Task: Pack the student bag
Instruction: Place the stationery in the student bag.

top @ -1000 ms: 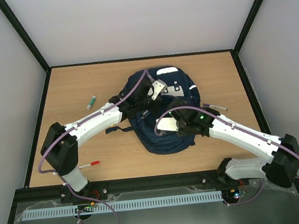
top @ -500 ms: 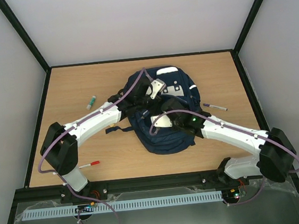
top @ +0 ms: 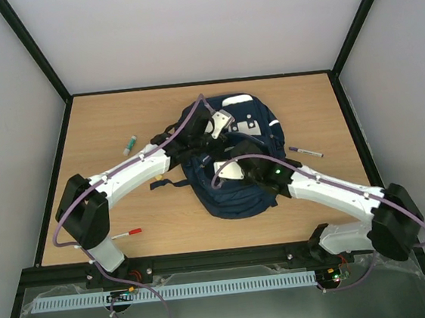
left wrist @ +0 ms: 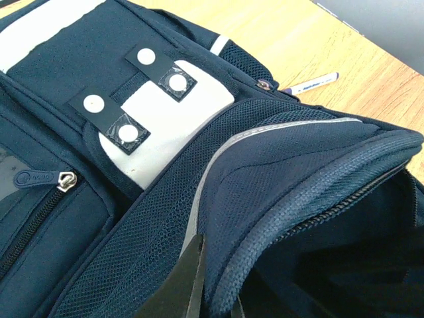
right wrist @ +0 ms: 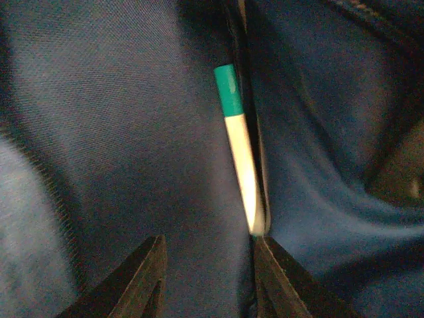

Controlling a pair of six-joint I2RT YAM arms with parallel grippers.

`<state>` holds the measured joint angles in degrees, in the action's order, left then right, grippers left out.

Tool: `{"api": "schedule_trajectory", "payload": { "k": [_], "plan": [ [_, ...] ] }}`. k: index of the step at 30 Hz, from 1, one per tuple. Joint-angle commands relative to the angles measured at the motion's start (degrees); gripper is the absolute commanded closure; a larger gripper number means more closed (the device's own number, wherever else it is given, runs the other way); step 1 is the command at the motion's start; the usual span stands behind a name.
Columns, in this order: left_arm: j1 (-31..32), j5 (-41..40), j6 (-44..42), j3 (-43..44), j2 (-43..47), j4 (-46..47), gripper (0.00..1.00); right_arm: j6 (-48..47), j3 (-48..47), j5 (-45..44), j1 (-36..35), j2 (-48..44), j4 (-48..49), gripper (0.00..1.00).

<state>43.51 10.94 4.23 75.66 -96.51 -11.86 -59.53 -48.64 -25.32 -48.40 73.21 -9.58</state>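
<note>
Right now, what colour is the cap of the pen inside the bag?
Teal green cap, clearest in the right wrist view.

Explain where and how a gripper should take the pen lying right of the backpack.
Probably at mid-barrel, from straight above, jaws across its thin width: the pen lies flat on the bare table, apart from the backpack, so only its long sides offer a hold.
</note>
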Motion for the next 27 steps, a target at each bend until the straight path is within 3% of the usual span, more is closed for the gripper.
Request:
{"api": "schedule_trajectory", "payload": {
  "k": [1, 7, 13, 19, 23, 27],
  "plan": [
    [-1.55, 0.69, 1.24, 0.29, 3.31, 5.27, 0.96, 9.16, -2.20, 5.47, 0.86, -7.09, -9.01, 0.64],
    [-2.00, 1.17, 2.38, 0.88, 2.10, 4.73, 0.96, 19.18, -1.72, 18.57, 11.32, -13.91, -15.60, 0.66],
    [-2.46, 2.53, 3.57, 1.38, 1.36, 4.39, 0.95, 24.19, 0.61, 29.08, 27.20, -18.01, -20.24, 0.65],
    [-2.46, 3.39, 3.84, 2.03, 1.23, 3.54, 0.94, 21.24, -3.83, 42.85, 46.85, -7.71, -30.07, 0.57],
    [-2.46, 4.20, 4.21, 1.88, 1.75, 3.59, 0.94, 18.45, -9.27, 44.32, 55.25, 3.93, -34.79, 0.41],
    [-2.46, 6.03, 3.92, 1.84, 2.09, 3.84, 0.94, 16.65, -16.87, 42.54, 60.14, 14.01, -35.96, 0.40]
  ]
}}
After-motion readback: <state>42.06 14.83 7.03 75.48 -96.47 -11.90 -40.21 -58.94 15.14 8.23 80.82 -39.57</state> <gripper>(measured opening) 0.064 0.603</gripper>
